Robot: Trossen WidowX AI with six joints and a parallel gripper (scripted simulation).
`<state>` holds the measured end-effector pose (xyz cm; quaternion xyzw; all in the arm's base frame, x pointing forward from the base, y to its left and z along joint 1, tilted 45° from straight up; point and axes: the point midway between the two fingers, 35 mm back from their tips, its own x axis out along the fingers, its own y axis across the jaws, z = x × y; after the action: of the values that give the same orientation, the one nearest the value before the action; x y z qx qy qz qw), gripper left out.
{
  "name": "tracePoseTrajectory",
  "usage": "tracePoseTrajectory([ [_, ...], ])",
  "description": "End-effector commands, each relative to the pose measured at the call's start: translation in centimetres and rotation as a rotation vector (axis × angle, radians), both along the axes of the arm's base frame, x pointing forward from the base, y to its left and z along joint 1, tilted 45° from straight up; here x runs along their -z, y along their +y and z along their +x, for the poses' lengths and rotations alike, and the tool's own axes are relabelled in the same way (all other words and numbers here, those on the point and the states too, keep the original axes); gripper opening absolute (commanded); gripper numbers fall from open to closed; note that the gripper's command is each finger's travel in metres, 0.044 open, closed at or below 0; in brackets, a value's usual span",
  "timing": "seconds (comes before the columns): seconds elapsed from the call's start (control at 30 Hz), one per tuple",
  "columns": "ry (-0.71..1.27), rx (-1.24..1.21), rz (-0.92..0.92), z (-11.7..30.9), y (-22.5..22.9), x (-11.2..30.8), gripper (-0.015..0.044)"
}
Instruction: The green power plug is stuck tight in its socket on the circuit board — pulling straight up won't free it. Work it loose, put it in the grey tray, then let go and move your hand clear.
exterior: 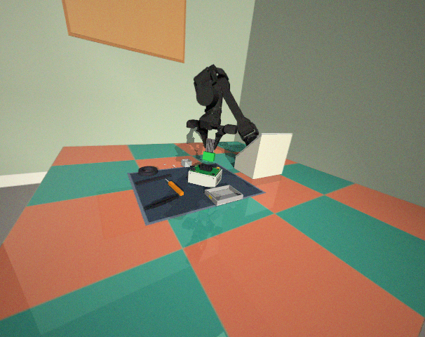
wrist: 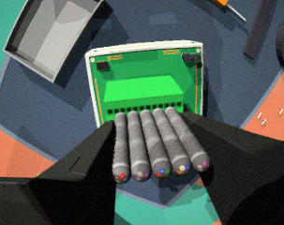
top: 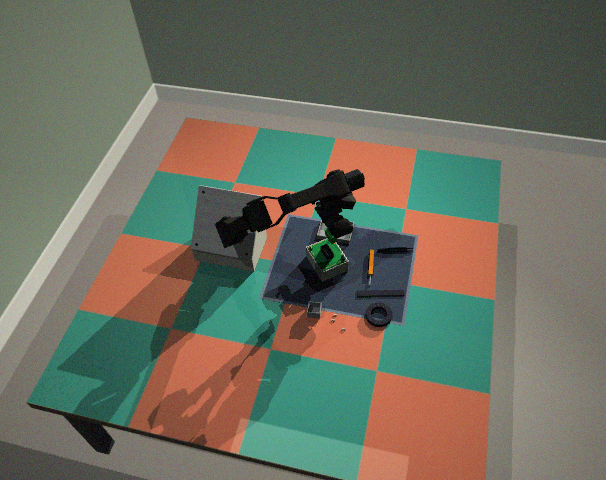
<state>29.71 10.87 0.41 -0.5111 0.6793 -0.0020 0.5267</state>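
Exterior view: the hand (exterior: 210,143) (top: 332,235) (wrist: 148,124) points down above the circuit board (exterior: 214,170) (top: 336,254) (wrist: 132,66).

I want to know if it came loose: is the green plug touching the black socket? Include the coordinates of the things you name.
Apart. The outside view shows a gap, with tabletop showing between the bottom of the green plug (top: 330,236) (exterior: 208,156) (wrist: 142,89) and the socket (top: 326,252) (exterior: 205,167).
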Motion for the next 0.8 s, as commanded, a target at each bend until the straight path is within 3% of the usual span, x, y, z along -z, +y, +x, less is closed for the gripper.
tracePoseTrajectory([
  [0.0,-0.001,-0.001,-0.003,0.0,0.3,1.4,0.0],
  [0.77,-0.002,-0.001,0.001,-0.8,4.5,6.3,0.0],
])
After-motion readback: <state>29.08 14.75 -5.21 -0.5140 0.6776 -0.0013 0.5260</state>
